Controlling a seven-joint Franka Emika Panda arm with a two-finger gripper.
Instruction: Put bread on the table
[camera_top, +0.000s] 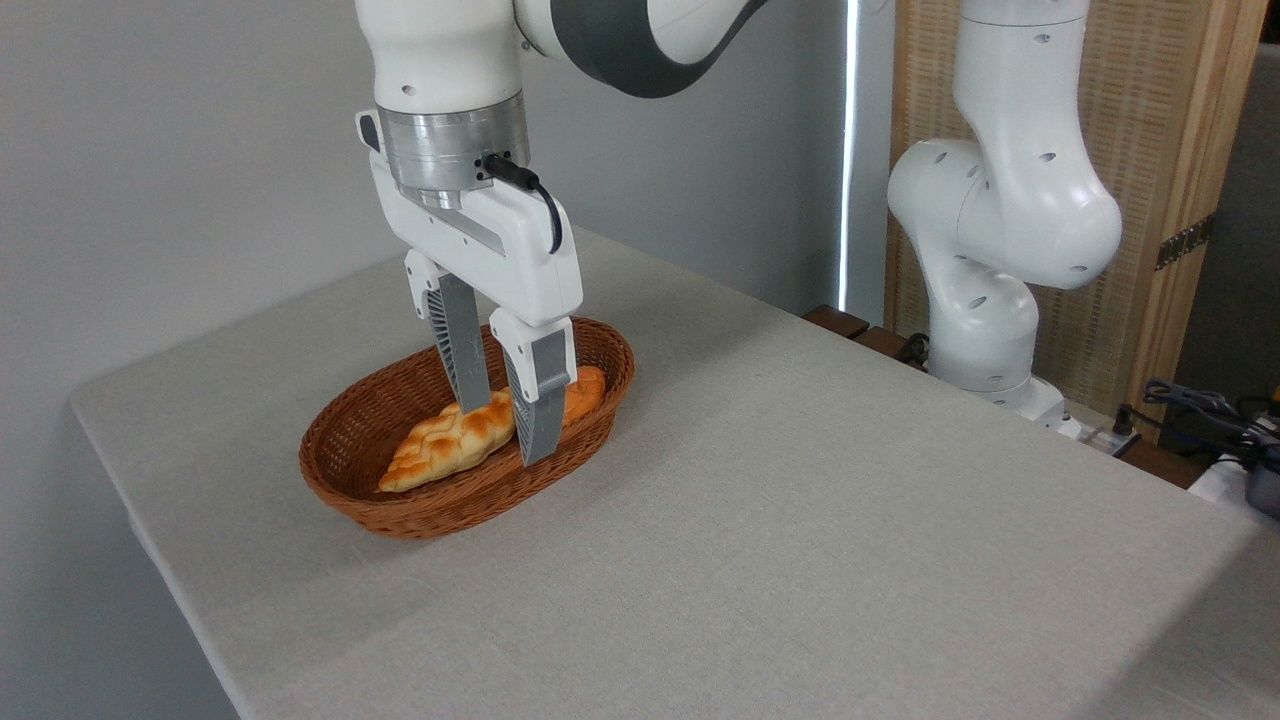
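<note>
- The white arm is reaching down from the top of the view, its gripper (505, 425) pointing straight down into an oval brown wicker basket (345, 470).
- The gripper's two grey ribbed fingers (458, 345) are standing apart with a clear gap between them, so it is open and holding nothing.
- A pale-golden braided loaf (445, 445) is lying lengthwise in the basket, one pointed end aiming at the near-left rim.
- The fingertips are hanging at the loaf's right half; the nearer finger is covering part of it.
- The bread (588, 390), an orange-golden bun, is peeking out just right of the nearer finger, sitting inside the basket at its far-right end; most of it is hidden.
- The basket is resting on the left part of the light grey-beige surface (800, 520).
- The arm's white base (985, 330) is standing beyond the surface's far right edge, in front of a wooden screen (1150, 150).
</note>
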